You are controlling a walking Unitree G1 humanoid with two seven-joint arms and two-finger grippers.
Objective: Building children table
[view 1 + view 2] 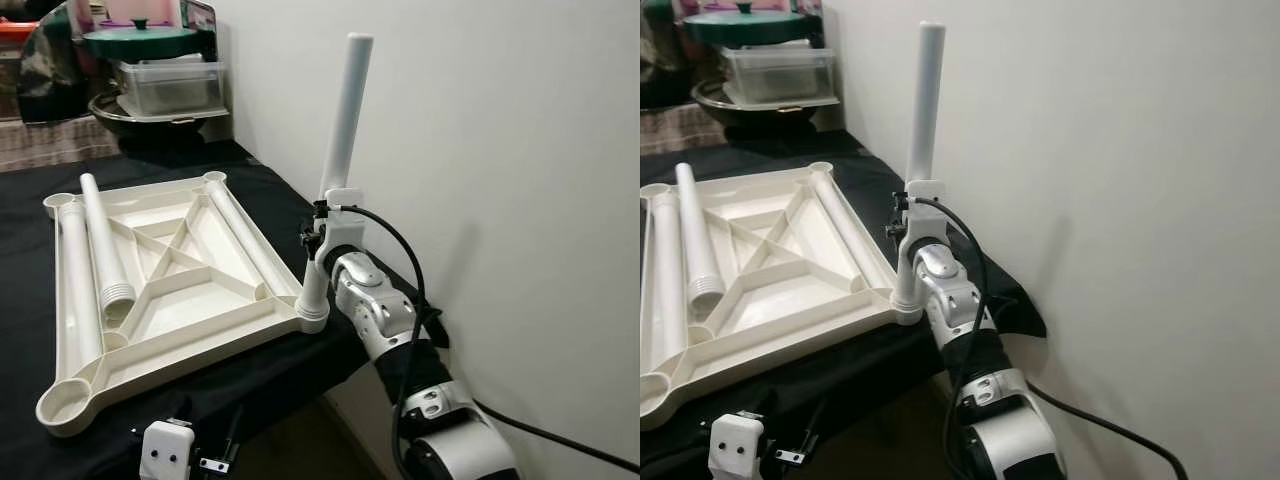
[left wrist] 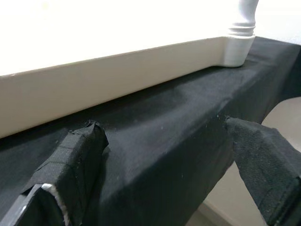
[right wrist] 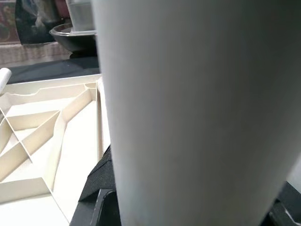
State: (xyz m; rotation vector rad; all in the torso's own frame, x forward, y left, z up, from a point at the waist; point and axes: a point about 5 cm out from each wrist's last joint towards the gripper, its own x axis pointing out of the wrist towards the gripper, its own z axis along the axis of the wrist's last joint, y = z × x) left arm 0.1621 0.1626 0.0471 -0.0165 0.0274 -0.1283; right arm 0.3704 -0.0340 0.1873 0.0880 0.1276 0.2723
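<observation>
My left claw [image 2: 164,169] is spread apart at the black cloth's [image 1: 270,375] edge. My right claw [image 1: 318,232] is clamped on the upright leg [image 1: 338,150], seated in the tabletop's [image 1: 170,275] corner socket. Beyond, 3 legs [image 1: 95,255] lie loose.

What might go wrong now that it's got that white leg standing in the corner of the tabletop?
The leg leans slightly in its corner socket; pushed that way by the right gripper, it may jam. That corner of the tabletop sits by the edge of the black cloth, so pressure might tip it. The loose legs may roll.
</observation>
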